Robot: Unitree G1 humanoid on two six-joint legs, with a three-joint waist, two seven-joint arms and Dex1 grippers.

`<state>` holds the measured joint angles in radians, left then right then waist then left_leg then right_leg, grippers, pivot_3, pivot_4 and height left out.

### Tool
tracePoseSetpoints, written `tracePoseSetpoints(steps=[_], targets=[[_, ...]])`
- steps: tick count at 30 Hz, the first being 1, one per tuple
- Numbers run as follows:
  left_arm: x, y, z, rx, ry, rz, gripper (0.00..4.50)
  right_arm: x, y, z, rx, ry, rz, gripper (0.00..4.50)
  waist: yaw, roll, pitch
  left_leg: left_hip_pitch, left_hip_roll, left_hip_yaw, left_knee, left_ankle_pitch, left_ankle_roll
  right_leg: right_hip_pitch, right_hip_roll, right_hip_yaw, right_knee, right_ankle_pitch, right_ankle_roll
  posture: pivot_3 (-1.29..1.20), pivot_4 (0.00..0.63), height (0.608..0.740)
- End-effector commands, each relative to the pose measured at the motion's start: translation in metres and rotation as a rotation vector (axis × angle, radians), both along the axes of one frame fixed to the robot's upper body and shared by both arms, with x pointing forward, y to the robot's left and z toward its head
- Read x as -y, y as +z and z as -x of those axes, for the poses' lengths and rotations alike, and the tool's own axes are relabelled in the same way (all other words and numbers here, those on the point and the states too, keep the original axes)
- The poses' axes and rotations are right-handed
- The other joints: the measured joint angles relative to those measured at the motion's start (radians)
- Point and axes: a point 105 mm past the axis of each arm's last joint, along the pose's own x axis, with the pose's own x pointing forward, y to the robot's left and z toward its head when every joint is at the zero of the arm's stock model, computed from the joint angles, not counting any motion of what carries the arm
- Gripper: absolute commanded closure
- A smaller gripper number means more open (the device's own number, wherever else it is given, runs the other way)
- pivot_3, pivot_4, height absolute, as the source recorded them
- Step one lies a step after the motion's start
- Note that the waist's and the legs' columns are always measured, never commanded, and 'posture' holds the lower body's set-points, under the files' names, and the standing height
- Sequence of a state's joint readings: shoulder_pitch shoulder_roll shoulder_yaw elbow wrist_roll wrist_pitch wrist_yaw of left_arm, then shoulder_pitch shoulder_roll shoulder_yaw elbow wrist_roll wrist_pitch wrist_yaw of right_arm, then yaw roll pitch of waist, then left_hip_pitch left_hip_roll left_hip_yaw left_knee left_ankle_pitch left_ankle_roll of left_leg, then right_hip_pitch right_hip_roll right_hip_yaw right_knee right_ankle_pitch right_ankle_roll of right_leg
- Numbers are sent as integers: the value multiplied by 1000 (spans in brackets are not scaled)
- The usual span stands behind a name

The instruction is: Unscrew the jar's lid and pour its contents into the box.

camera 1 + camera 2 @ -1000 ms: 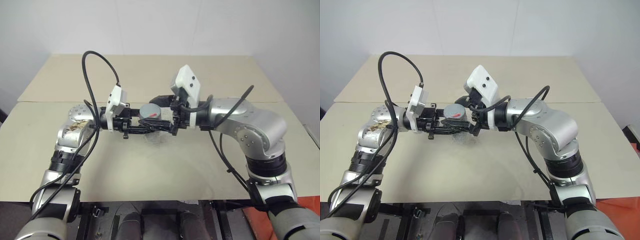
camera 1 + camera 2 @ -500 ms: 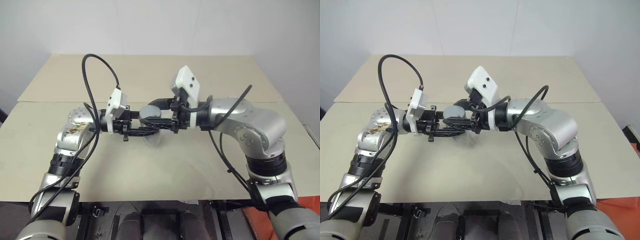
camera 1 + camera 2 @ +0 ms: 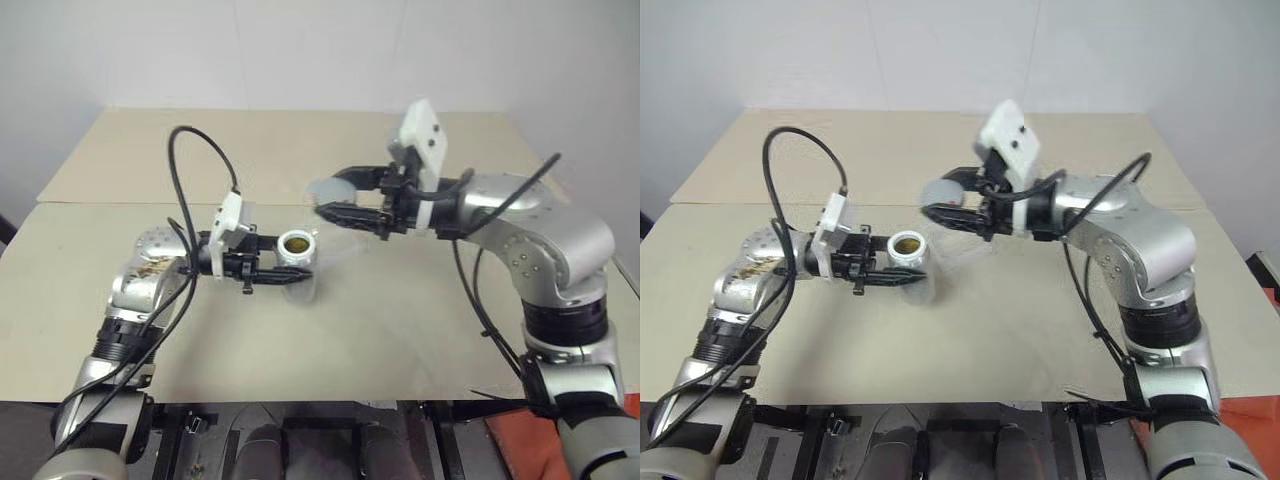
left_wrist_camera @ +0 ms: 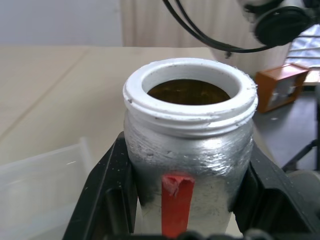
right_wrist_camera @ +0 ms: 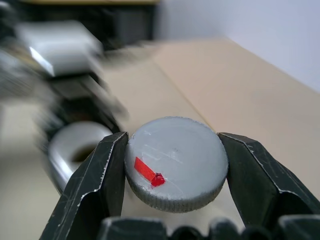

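- While the wide beige tabletop (image 3: 330, 330) lies beneath both arms, the step in hand is judged to be the pour, since the lid is already off the jar.
- The small shallow clear plastic box (image 4: 35, 200) is seen just beside and below the left gripper (image 3: 268, 272); from the head views it is made out only as a faint pale patch just right of the jar, and its rim and full outline are hard to trace there.
- The small silver-grey metallic jar with a red stripe on its side (image 4: 187, 165) is clamped upright between the left gripper's two black fingers, its white threaded mouth left open.
- The round flat grey lid with a small red mark (image 5: 175, 162) is pinched by its edge between the black fingers of the right gripper (image 3: 335, 200), held above and well apart from the jar, over toward the right arm's side.
- The brownish-yellow contents (image 3: 295, 242) are seen inside the jar's mouth; how much is there cannot be told.
- For a good pour, the mouth would best be brought over the box's middle and the jar tipped slowly by a wrist roll, with the grip kept firm on the smooth metal wall.
- The lid is best kept clear of the pouring path.
- In the right wrist view the jar and left gripper beyond the lid are blurred.
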<state>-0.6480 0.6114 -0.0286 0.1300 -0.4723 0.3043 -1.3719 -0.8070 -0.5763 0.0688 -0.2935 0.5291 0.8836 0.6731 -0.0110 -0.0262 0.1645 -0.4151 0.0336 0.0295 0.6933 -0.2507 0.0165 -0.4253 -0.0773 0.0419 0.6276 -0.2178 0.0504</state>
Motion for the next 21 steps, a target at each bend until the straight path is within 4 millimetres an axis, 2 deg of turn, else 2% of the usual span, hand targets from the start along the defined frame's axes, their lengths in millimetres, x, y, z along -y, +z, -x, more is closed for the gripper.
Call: tracePoseSetpoints(steps=[1,3,5,13,15,16,18,20,21], targets=[[-13,22,-5,89,69,29,2443,31,-10,-20,25,-192,-35,1727,-1,0,0,0,0,0,0,0,0,-1,0,1,0,0,0,0,150,740],[-18,26,-7,103,107,43,2443,45,-30,-30,-20,-292,-31,1727,-2,0,0,0,0,0,0,0,0,-1,0,1,0,0,0,0,150,740],[-24,28,-10,110,158,60,2443,58,-61,-41,-83,-411,-23,1727,-2,0,0,0,0,0,0,0,0,-1,0,1,0,0,0,0,150,740],[-24,30,-11,113,203,75,2443,70,-135,-63,-213,-649,-45,1727,-7,0,0,0,0,1,-1,0,0,-1,0,1,0,0,0,0,150,740],[-23,29,-10,111,202,75,2443,73,-144,-64,-224,-674,-41,1727,-5,0,0,0,0,1,-1,0,0,-1,0,1,1,0,0,0,150,740],[-23,29,-9,110,202,74,2443,76,-147,-63,-224,-683,-31,1014,-4,0,0,0,0,1,-1,0,0,-1,0,1,1,0,0,0,150,740],[-24,29,-8,107,205,72,2443,81,-145,-59,-219,-672,-14,606,-2,0,0,0,0,1,0,0,0,0,0,1,1,0,0,0,150,740],[-25,29,-8,106,216,69,2443,81,-132,-50,-198,-621,1,36,0,0,0,0,0,0,0,0,0,0,0,1,1,0,0,0,150,740],[-26,29,-8,107,221,67,2443,81,-124,-46,-178,-594,10,36,0,0,0,0,0,0,0,0,0,0,0,1,0,0,0,0,150,740]])
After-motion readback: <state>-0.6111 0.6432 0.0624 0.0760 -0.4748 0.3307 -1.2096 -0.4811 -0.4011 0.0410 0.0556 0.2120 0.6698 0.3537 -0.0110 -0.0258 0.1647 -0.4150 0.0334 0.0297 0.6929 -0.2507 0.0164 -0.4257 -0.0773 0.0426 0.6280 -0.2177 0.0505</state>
